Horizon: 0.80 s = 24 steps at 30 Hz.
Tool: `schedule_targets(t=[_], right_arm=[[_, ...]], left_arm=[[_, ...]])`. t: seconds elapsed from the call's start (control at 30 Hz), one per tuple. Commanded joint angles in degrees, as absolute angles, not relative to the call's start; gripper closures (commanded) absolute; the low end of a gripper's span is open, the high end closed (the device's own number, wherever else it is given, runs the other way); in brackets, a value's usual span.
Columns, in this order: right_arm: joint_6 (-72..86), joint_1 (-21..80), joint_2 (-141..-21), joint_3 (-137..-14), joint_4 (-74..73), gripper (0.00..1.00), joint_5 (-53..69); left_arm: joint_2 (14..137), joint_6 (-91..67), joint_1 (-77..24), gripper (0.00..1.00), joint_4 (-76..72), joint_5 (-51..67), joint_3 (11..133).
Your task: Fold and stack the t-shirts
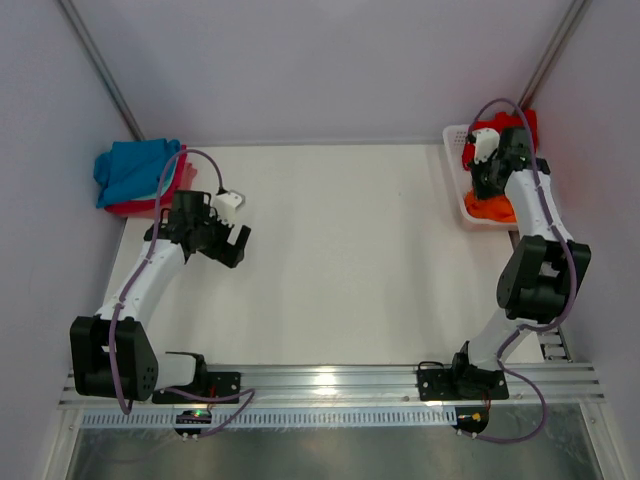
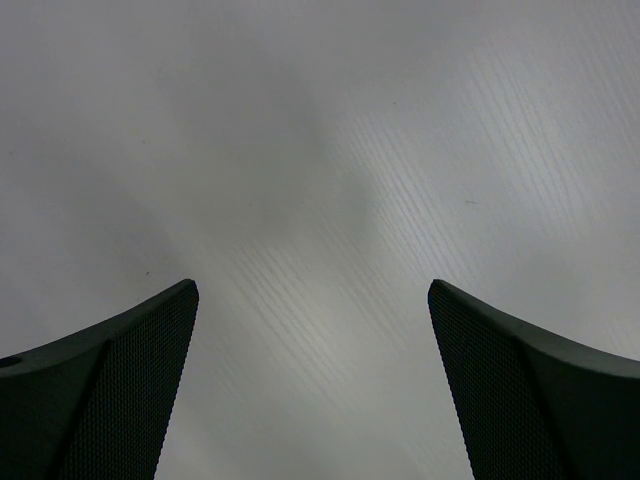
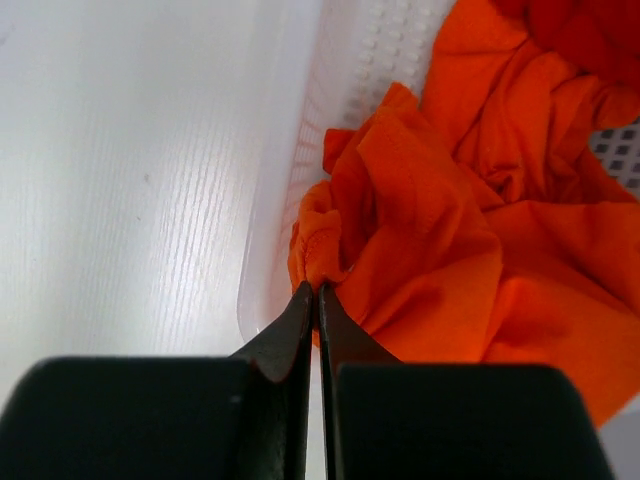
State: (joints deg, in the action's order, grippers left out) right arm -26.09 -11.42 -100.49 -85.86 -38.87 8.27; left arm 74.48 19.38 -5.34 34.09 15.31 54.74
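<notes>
The bright orange crumpled cloth t-shirt [image 3: 450, 250] is lying bunched inside the white plastic mesh basket [image 3: 300, 130], heaped against the basket's near wall, and a gathered fold of it is sitting right at the tips of the right gripper [image 3: 317, 288]. In the overhead view the same orange t-shirt [image 1: 492, 209] is showing at the near end of the basket [image 1: 455, 150], directly under the right gripper [image 1: 487, 185], which is reaching down into the basket from above.

The basket is also holding a red cloth t-shirt [image 3: 590, 30], which is lying at the basket's far end, beyond the orange one and touching it.

The right gripper is pressing its two dark fingers [image 3: 290, 335] together with no visible gap, and it is pinching the edge of the orange fold between the tips, just inside the basket's wall.

Well away from the basket, at the opposite far corner of the white tabletop [image 1: 350, 250], a teal-blue folded cloth t-shirt [image 1: 135, 168] is resting on top of a pink-red one [image 1: 140, 207]. The left gripper [image 2: 313, 290] is hovering over bare tabletop on that side, far from the basket, with its fingers spread wide and gripping nothing.
</notes>
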Motion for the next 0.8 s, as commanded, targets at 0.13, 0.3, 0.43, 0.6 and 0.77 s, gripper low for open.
schedule_targets(t=[0.13,0.3,0.43,0.6,0.77], right_arm=[[-23.56,-11.51,-93.69,-114.30,-43.94,0.97,8.26],[-20.67,-11.51,-89.13,-122.32,-43.76,0.97,15.10],[-17.06,-11.43,-88.33,-127.87,-48.07,0.97,28.27],[-13.11,-10.99,-86.75,-127.09,-49.84,0.97,54.10],[-7.05,-10.02,-85.87,-120.34,-43.78,0.97,78.01]], left_arm=[[75.15,18.46,-5.36,0.01,33.49,16.79,56.16],[75.41,18.37,-5.36,0.01,33.57,17.23,56.25],[75.94,18.02,-5.36,0.01,34.10,17.40,57.04],[75.94,17.93,-5.36,0.01,34.19,17.66,56.78],[76.29,17.76,-5.36,0.01,34.19,18.28,57.04]])
